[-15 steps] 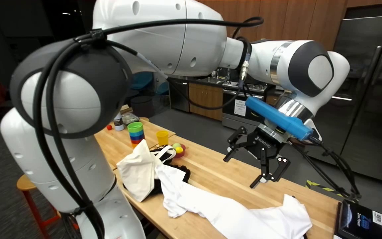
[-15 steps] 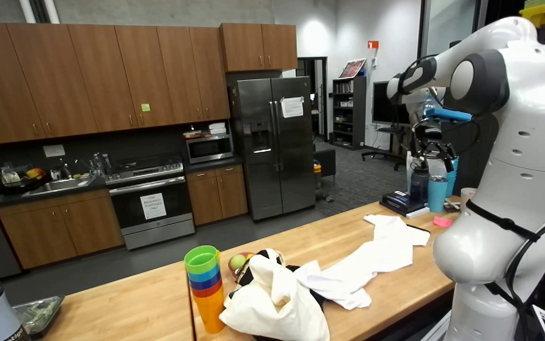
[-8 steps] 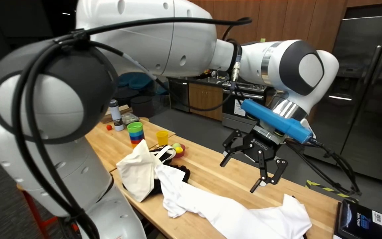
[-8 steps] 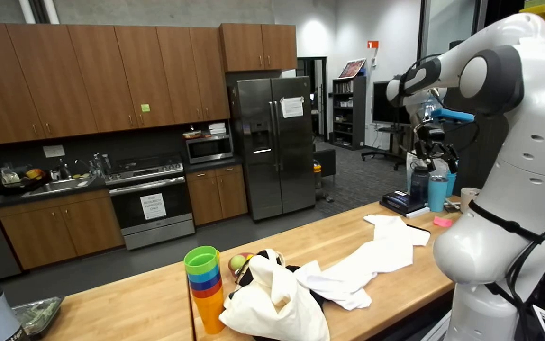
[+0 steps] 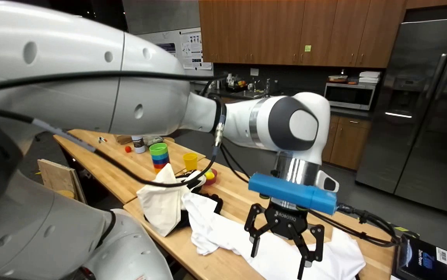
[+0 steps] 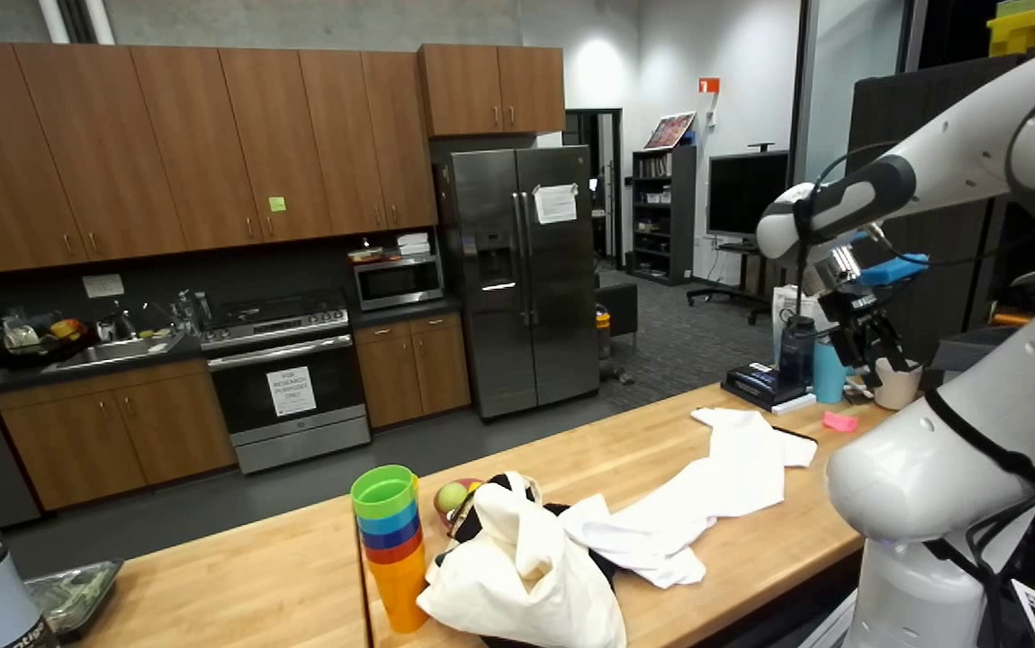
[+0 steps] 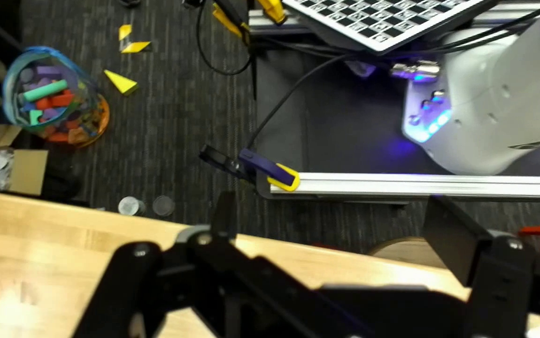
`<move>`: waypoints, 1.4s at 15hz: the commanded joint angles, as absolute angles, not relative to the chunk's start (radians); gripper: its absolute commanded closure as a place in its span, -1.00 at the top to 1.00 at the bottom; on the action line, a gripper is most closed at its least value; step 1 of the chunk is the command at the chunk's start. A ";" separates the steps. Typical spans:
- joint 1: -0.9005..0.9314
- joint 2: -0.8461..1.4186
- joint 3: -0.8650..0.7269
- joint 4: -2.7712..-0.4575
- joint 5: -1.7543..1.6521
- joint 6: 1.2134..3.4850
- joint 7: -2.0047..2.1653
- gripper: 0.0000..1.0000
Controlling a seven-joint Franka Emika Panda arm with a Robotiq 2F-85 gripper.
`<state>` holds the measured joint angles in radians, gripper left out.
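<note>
You have the gripper (image 5: 277, 263) up in the air, its jaws spread wide apart; in the wrist view you see dark floor (image 7: 171, 122) and the base-side edge of the tabletop (image 7: 40, 244) between them. In an exterior view it hangs in front of the white cloth (image 5: 227, 233) (how high above, you cannot judge from here). That cloth lies rumpled, stretching from close to the kitchen-side edge at one end to near the base-side edge at the other, just beside a cream tote bag (image 6: 517, 576). You also have a black box (image 6: 756, 382) by the kitchen-side edge, and a red bowl (image 5: 214, 178) near that same edge.
</note>
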<state>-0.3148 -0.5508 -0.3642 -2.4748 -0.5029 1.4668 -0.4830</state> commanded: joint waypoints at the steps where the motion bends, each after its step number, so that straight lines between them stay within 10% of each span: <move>1: -0.306 -0.694 -0.384 -2.672 -0.609 1.685 -0.448 1.00; 21: -0.182 -0.689 -0.344 -2.780 -0.320 1.776 -0.529 1.00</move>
<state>-0.2109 -0.6779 -0.3642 -2.7812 -0.2883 1.7761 -0.4370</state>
